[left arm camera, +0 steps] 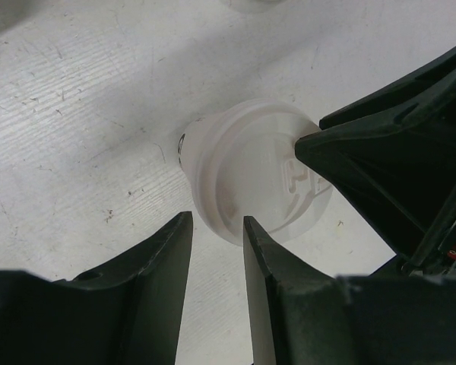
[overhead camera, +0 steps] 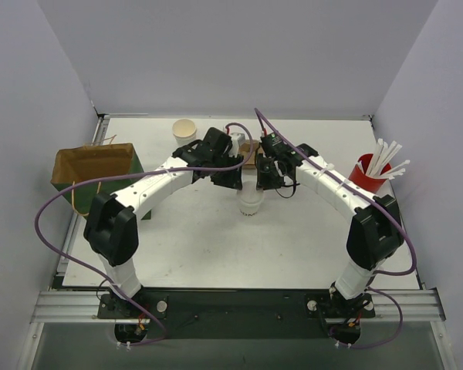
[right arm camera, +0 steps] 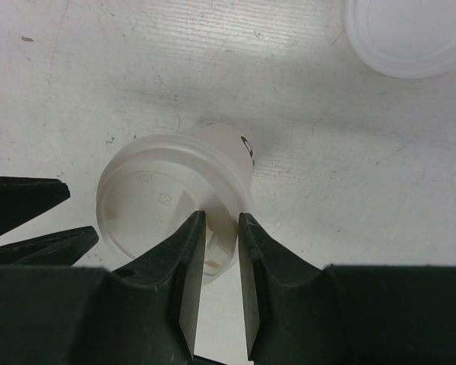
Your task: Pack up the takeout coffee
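- Left of the small white paper cup [overhead camera: 251, 204], which stands mid-surface [overhead camera: 193, 247], the left claw [left arm camera: 216, 224] holds its fingers apart and empty, just short of the cup's round whitish plastic lid [right arm camera: 152, 190].
- At the cup's right, the right claw [right arm camera: 221, 222] straddles the lid's rim, fingers narrowly apart; whether it pinches, I cannot tell.
- To seat the lid well, I would press straight down, steady the cup wall and avoid tipping it.
- Near the cup, a loose whitish plastic lid [right arm camera: 410, 34] is cut off by the right wrist view's edge.
- Whether the rim is snapped on all round stays hidden under the claws.
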Controlling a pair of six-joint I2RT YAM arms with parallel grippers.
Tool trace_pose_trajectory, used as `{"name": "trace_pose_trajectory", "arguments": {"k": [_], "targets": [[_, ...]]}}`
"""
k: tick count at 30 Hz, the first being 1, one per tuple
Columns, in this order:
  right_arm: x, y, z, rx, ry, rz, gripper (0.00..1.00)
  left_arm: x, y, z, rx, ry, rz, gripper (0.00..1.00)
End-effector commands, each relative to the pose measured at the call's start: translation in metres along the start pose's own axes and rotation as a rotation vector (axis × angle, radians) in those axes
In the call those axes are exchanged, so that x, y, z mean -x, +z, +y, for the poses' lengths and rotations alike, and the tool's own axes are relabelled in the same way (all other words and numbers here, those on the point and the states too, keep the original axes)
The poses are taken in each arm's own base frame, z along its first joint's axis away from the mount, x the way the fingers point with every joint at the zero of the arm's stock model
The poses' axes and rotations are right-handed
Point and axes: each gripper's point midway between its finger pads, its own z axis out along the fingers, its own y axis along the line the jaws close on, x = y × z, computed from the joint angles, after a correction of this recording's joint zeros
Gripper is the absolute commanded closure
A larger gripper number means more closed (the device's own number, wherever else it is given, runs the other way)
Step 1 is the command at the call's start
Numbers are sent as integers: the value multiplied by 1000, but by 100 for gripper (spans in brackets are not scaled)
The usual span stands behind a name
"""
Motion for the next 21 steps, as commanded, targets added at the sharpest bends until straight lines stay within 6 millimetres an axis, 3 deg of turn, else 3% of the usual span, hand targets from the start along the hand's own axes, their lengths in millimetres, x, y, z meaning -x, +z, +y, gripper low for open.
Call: {"name": "trace_pose_trajectory", "arguments": {"k": [1,11,21], "targets": [[11,-7,5,-6,1,-33,80,14,4,0,-3,2,-46,57],[9,-8,4,-9,1,-31,80,8,10,3,0,-4,-32,61],[-3,2,1,-14,16,-15,80,-19,27,20,54,-23,12,62]]}}
